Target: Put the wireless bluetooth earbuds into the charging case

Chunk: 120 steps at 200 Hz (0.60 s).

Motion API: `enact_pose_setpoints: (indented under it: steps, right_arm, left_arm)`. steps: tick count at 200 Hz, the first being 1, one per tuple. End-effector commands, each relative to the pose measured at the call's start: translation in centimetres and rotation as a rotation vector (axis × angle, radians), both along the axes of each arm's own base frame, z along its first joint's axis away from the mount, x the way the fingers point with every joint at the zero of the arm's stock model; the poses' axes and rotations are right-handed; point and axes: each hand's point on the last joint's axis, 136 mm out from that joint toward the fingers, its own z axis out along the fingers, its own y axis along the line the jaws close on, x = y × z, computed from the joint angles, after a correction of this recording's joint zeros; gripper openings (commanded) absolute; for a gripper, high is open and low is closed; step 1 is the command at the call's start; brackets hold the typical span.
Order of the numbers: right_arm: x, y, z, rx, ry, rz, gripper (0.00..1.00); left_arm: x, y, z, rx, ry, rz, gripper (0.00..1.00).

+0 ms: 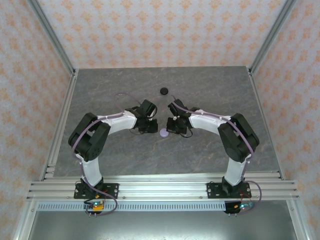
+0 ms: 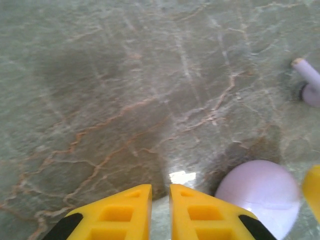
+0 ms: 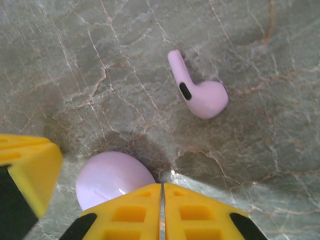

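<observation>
1. I see one lavender earbud [image 3: 200, 92] lying on its side on the marble tabletop [image 3: 75, 60], near the lavender charging case [image 3: 114, 179] but not touching it
2. The case, lid down, sits between my two grippers
3. Right gripper [image 3: 161, 192]: fingers pressed together, nothing pinched, tips just beside the case
4. Left gripper [image 2: 160, 195]: fingers drawn in to a thin slit, holding nothing
5. A black round case [image 1: 163, 90] lies farther back, well apart

The earbud [image 2: 310, 84] is cut off by the right edge in the left wrist view, and the right fingers [image 3: 131, 214] hide the disc's [image 3: 111, 176] near part.
</observation>
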Motion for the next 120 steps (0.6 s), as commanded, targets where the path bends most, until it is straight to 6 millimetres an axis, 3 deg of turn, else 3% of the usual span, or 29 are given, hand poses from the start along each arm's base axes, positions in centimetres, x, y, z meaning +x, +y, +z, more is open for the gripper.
enact_pose_setpoints:
  steps: [1, 52, 120]
  right_arm:
    - [0.6, 0.1, 0.0, -0.026, -0.003, -0.007, 0.1]
    - [0.7, 0.3, -0.3, -0.03, 0.005, 0.01, 0.1]
    - [1.2, -0.1, 0.7, -0.056, -0.025, 0.007, 0.1]
  left_arm:
    - [-0.5, -1.0, 0.0, -0.014, 0.014, -0.022, 0.16]
    - [-1.8, -1.6, -0.1, -0.035, 0.027, -0.049, 0.16]
    - [-2.3, -0.7, 1.1, -0.017, 0.008, -0.039, 0.16]
